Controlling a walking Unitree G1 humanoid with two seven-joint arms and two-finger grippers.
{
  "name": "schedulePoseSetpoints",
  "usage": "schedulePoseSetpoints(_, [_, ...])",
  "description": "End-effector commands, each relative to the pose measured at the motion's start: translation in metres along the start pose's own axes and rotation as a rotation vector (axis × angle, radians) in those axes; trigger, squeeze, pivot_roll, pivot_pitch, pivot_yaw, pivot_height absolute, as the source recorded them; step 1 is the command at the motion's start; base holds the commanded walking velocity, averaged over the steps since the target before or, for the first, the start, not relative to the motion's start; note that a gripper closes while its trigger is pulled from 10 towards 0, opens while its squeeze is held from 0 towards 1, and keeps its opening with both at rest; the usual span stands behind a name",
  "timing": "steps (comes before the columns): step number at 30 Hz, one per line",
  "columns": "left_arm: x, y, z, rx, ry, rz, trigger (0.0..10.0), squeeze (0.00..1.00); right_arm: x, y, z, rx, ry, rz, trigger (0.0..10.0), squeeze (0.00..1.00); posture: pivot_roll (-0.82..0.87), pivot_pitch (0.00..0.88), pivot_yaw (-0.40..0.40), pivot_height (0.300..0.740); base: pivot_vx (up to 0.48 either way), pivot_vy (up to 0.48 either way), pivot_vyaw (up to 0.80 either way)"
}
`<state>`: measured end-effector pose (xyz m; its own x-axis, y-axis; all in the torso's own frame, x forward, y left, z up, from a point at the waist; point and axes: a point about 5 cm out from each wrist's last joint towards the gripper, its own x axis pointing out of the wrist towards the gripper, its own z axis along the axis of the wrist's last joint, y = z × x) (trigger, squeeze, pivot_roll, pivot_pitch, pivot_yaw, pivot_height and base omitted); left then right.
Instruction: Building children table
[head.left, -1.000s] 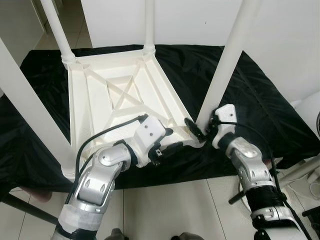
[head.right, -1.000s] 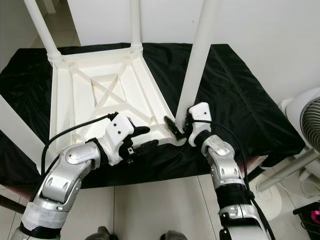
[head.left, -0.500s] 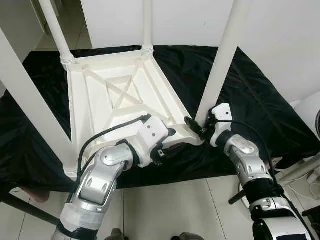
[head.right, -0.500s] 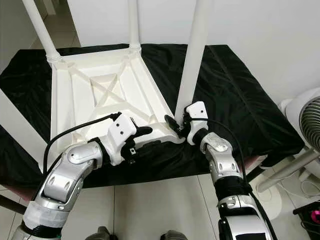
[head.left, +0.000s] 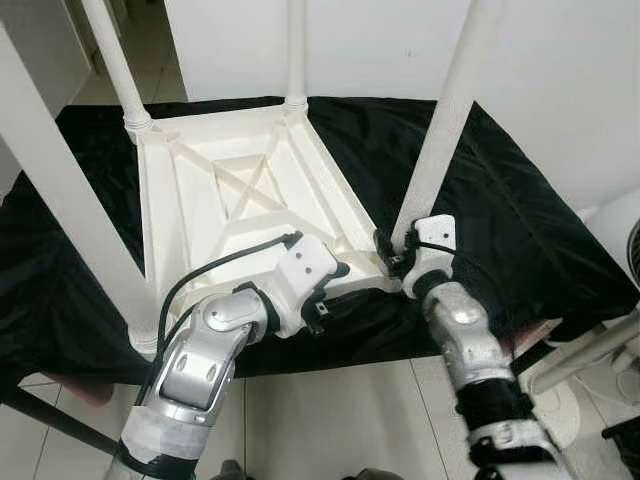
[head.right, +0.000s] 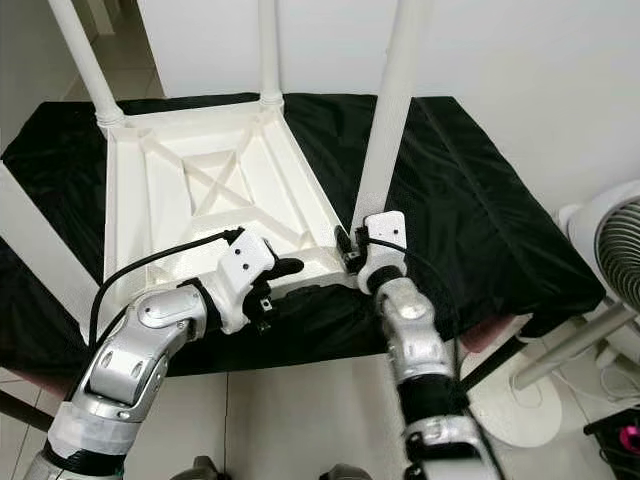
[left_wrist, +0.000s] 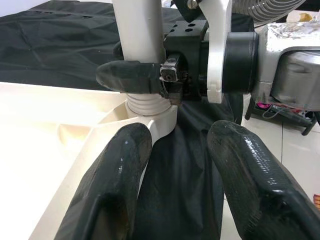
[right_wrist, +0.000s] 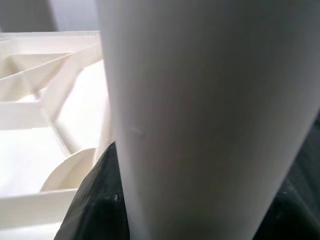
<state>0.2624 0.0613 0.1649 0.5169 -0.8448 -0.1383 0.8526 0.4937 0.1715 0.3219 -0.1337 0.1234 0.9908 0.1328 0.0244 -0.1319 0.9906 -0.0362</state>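
inverted white plastic table top (head.left: 240, 215), near-right white tubular leg (head.left: 440, 150): right gripper (head.left: 396, 252) clamped at its base; left gripper (head.left: 322, 292) open, steadying rim. advised: twist squarely, keep leg upright.

Bright even indoor light, soft shadows, eye views sharp; right wrist view blurred, too close
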Motion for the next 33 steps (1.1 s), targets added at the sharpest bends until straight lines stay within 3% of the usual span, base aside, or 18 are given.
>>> schedulePoseSetpoints(1, [-0.001,0.005,-0.003,-0.001,0.011,0.123,10.0,0.0,-0.01,0.002,-0.019,0.001,0.091,-0.084,10.0,0.0,-0.08,0.0,-0.016,0.74,0.0,0.0,0.0])
schedulePoseSetpoints(6, [-0.002,0.011,-0.004,-0.008,0.011,0.174,10.0,0.0,-0.013,0.018,-0.017,0.043,0.093,-0.115,10.0,0.0,-0.08,0.0,-0.018,0.74,0.0,0.0,0.0])
schedulePoseSetpoints(7, [-0.003,0.014,-0.003,-0.022,0.002,0.205,10.0,0.0,-0.014,0.03,-0.015,0.063,0.099,-0.101,10.0,0.0,-0.09,0.0,-0.016,0.74,0.0,0.0,0.0])
schedulePoseSetpoints(10, [-0.004,0.015,-0.002,-0.03,-0.003,0.22,10.0,0.0,-0.016,0.035,-0.013,0.071,0.096,-0.083,10.0,0.0,-0.09,0.0,-0.015,0.74,0.0,0.0,0.0])
schedulePoseSetpoints(11, [-0.004,0.015,-0.002,-0.032,-0.004,0.225,10.0,0.0,-0.017,0.034,-0.011,0.071,0.09,-0.085,10.0,0.69,-0.09,0.0,-0.02,0.74,0.0,0.0,0.0])
schedulePoseSetpoints(14, [-0.004,0.015,-0.002,-0.033,-0.004,0.227,10.0,0.0,-0.018,0.032,-0.01,0.068,0.087,-0.089,10.0,0.69,-0.09,0.0,-0.02,0.74,0.0,0.0,0.0])
schedulePoseSetpoints(15, [-0.004,0.015,-0.003,-0.025,-0.002,0.229,10.0,0.0,-0.019,0.028,-0.009,0.066,0.075,-0.089,10.0,1.0,-0.08,0.0,-0.024,0.74,0.0,0.0,0.0])
schedulePoseSetpoints(23, [-0.013,0.017,-0.007,0.007,0.012,0.238,10.0,0.0,-0.034,-0.003,0.002,0.061,-0.037,0.02,10.0,1.0,-0.08,0.0,-0.031,0.74,0.0,0.0,0.0])
schedulePoseSetpoints(24, [-0.014,0.018,-0.007,0.008,0.011,0.24,10.0,0.0,-0.035,-0.009,0.002,0.061,-0.039,0.041,10.0,0.85,-0.08,0.0,-0.032,0.74,0.0,0.0,0.0])
schedulePoseSetpoints(25, [-0.014,0.018,-0.006,0.008,0.009,0.242,10.0,0.0,-0.037,-0.014,0.003,0.067,-0.041,0.082,10.0,0.0,-0.08,0.0,-0.032,0.74,0.0,0.0,0.0])
schedulePoseSetpoints(33, [-0.009,0.016,-0.005,0.01,-0.004,0.204,10.0,0.0,-0.034,-0.03,0.008,-0.016,-0.059,0.323,10.0,0.0,-0.09,0.0,-0.021,0.74,0.0,0.0,0.0])
